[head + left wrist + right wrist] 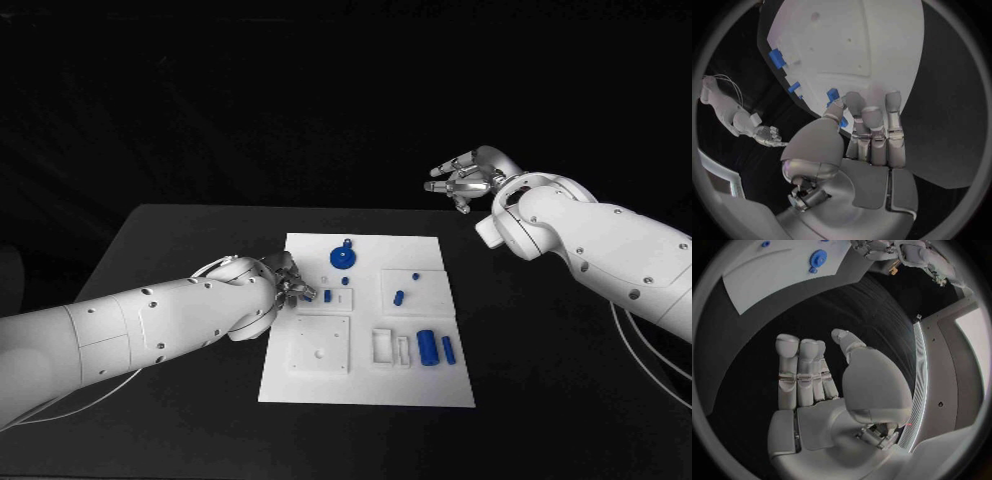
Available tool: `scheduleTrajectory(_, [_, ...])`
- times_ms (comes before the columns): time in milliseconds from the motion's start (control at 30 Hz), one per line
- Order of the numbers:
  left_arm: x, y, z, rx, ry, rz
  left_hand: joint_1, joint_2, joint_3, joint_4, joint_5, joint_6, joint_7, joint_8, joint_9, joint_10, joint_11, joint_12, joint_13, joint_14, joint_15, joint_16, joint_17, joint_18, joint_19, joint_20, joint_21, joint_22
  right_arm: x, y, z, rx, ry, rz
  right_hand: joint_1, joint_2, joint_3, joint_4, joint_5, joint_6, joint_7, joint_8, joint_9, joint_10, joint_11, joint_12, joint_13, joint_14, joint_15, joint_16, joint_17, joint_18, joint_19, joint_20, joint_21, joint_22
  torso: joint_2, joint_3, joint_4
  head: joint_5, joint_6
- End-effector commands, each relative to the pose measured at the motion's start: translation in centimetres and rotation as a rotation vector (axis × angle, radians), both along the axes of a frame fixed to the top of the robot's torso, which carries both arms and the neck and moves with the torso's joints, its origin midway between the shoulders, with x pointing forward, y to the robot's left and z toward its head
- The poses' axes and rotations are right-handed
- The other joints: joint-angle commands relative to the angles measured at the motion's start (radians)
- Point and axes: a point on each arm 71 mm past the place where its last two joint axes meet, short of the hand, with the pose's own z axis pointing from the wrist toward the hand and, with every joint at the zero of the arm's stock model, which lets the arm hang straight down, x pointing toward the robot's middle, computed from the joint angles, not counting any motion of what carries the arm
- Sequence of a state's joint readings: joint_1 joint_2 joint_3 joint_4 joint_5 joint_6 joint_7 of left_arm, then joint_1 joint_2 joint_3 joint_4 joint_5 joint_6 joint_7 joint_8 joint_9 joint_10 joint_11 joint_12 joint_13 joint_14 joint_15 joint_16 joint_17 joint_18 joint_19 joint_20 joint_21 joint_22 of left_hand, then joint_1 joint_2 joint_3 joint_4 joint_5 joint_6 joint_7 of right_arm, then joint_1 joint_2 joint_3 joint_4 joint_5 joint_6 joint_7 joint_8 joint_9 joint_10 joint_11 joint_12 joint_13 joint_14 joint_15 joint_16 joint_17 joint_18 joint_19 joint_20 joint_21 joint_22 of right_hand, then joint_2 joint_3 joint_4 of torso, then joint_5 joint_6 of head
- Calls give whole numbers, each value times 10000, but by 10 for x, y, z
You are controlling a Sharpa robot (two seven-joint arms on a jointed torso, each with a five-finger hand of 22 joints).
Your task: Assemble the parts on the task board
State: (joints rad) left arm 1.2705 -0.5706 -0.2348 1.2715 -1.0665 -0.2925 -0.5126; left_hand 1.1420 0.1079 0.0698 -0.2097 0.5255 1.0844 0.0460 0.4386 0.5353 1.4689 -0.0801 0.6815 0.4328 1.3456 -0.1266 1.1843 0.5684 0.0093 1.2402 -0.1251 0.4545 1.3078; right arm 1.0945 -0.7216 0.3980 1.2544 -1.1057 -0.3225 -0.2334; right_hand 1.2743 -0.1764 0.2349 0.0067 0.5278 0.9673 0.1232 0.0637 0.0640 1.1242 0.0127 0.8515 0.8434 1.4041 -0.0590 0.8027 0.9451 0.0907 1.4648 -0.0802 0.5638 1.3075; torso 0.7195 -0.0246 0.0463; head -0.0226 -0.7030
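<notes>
- The task board (368, 340) is a flat, matte white rectangular plate on the black table (173, 240), with shallow square and slot-shaped recesses.
- A round blue gear-like disc (342, 257) sits near the board's far edge; two blue cylinders (427, 347) lie side by side next to recesses at its near right. Smaller blue pegs (398, 297) stand around the middle.
- The left hand (274, 280), silver and smooth, hovers at the board's left edge, fingers curled and close together, thumb tip beside a small blue part (833, 94). I cannot tell whether it pinches it.
- The right hand (464, 178) is raised beyond the table's far right corner, well apart from the board, fingers loosely extended with nothing in them.
</notes>
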Motion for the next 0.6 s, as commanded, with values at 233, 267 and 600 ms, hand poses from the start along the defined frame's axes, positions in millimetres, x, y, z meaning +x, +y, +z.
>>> scheduleTrajectory(233, [-4, -5, -8, 587, 164, -408, 113, -8, 19, 22, -20, 988, -830, 128, 121, 444, -68, 211, -24, 128, 43, 103, 52, 254, 44, 94, 120, 197, 0, 2, 0, -35, 14, 141, -131, 0, 40, 15, 42, 64, -7, -12, 10, -16, -68, 3, 8, 21, -58, -43, 12, 89, 431, -32, 10, 711, -4, -8, 7, -13, -29])
scheduleTrajectory(267, [-4, -5, -7, 615, 117, -441, 131, -13, 23, 4, -26, 1001, -834, 125, 137, 443, -71, 234, -28, 135, 52, 119, 61, 276, 40, 121, 140, 198, 0, 2, 0, -34, 15, 142, -131, 0, 40, 15, 42, 64, -7, -12, 10, -16, -68, 3, 8, 21, -58, -43, 12, 89, 431, -32, 10, 711, -3, -8, 8, -15, -26])
scheduleTrajectory(600, [-4, -10, -6, 805, -118, -675, 110, -18, 0, 13, -31, 1162, -862, 54, 155, 444, -84, 319, -40, 198, 65, 206, 188, 371, 31, 210, 237, 199, 0, 3, 0, -26, 15, 157, -142, 10, 47, 30, 45, 66, -7, -10, 10, -14, -68, 4, 9, 22, -60, -44, 12, 88, 435, -32, 26, 714, 3, -7, 8, -26, -43])
